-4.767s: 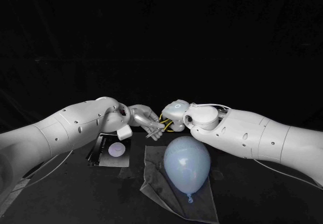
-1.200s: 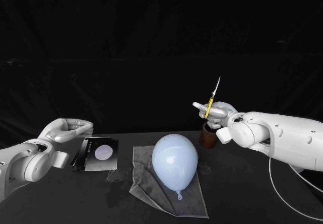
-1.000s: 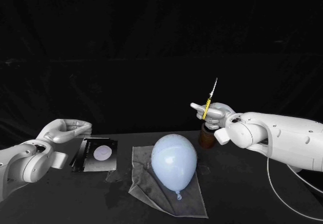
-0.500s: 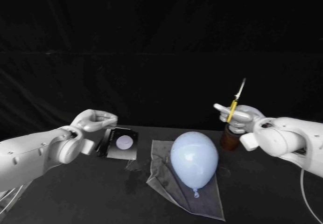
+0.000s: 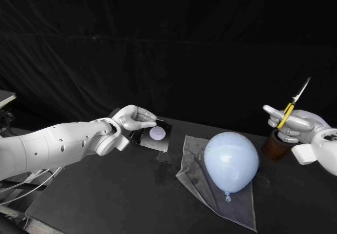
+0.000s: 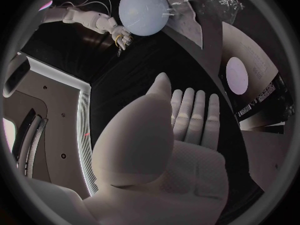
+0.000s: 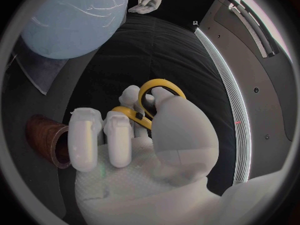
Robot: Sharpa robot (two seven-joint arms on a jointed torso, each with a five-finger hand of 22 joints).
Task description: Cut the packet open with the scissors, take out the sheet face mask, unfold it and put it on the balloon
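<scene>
- While the left hand point(image 6: 169, 150) hovered just beside the packet point(image 5: 156, 132), it held nothing. Its palm was bare, the fingers lay side by side and a little bent, and the thumb stood apart from them.
- Its fingertips did not touch the packet.
- The right hand point(image 5: 293, 123) was up off the table point(image 5: 105, 195), clenched around the yellow handles of the scissors point(image 5: 295, 100). The blades were closed together and pointed up and slightly outward.
- The packet lay flat on the table on the robot's left, dark, with a pale round patch on its face.
- The balloon point(image 5: 230, 160), pale blue and inflated, lay on its side on a grey cloth between the two hands, with its knot toward the robot.
- A brown cup point(image 5: 275, 145) stood near the balloon, below the right hand.
</scene>
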